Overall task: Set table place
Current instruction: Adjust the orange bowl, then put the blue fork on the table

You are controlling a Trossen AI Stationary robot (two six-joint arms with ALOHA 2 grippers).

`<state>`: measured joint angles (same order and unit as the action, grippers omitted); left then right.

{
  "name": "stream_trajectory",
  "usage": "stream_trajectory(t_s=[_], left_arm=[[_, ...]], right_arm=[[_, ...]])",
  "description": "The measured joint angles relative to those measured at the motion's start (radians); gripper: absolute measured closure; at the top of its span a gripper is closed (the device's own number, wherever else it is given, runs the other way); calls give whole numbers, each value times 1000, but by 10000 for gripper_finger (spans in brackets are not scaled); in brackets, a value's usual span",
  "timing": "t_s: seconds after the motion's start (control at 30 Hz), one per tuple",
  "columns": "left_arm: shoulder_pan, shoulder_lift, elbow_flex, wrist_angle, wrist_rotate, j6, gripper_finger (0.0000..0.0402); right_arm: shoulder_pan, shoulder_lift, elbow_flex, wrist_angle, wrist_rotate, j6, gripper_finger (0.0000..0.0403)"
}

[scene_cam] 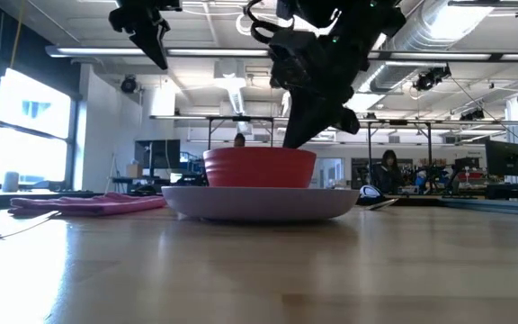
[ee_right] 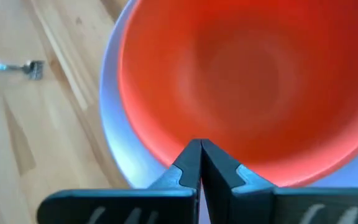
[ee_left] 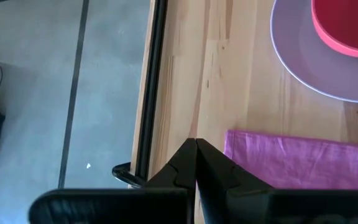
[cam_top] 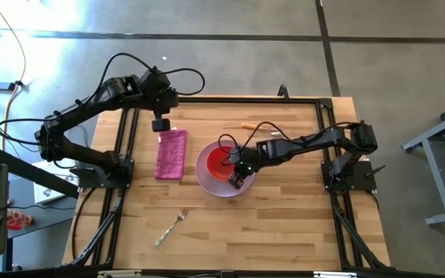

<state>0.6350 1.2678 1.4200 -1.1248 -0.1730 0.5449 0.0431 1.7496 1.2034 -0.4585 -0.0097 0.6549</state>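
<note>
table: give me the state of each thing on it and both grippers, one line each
plate: flat on the table, bowl on it
bowl: upright, empty, sits on the plate
napkin: lying folded beside the plate
fork: lying loose, apart from the plate
spoon: lying near the table's far edge
left gripper: shut, empty, above the napkin's far end
right gripper: shut, empty, over the bowl's rim

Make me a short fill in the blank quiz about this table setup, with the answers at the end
1. The red bowl sits on the lavender ____.
2. The magenta napkin lies on the table beside the plate, on the side of the ____ arm.
3. The fingers of the right gripper, above the bowl's rim, are ____.
4. The silver ____ lies apart from the plate, nearer the table's front edge.

Answers: plate; left; shut; fork
</note>
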Motion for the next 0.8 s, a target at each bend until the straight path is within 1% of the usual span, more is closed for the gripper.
stream_trajectory(t_s=[0.2,0.43,0.53,0.63,0.7,0.8], left_arm=[[0,0,0,0,0,0,401],[0,0,0,0,0,0,402],[0,0,0,0,0,0,402],[0,0,0,-3,0,-2,402],[0,0,0,-15,0,-11,402],[0,0,0,-59,0,-44,402]], right_arm=[[33,0,0,-52,-24,27,403],[52,0,18,-61,-25,51,403],[52,-1,84,-84,18,14,403],[46,-1,178,-151,69,-51,403],[40,-2,250,-217,110,-90,403],[33,-2,360,-364,181,-140,403]])
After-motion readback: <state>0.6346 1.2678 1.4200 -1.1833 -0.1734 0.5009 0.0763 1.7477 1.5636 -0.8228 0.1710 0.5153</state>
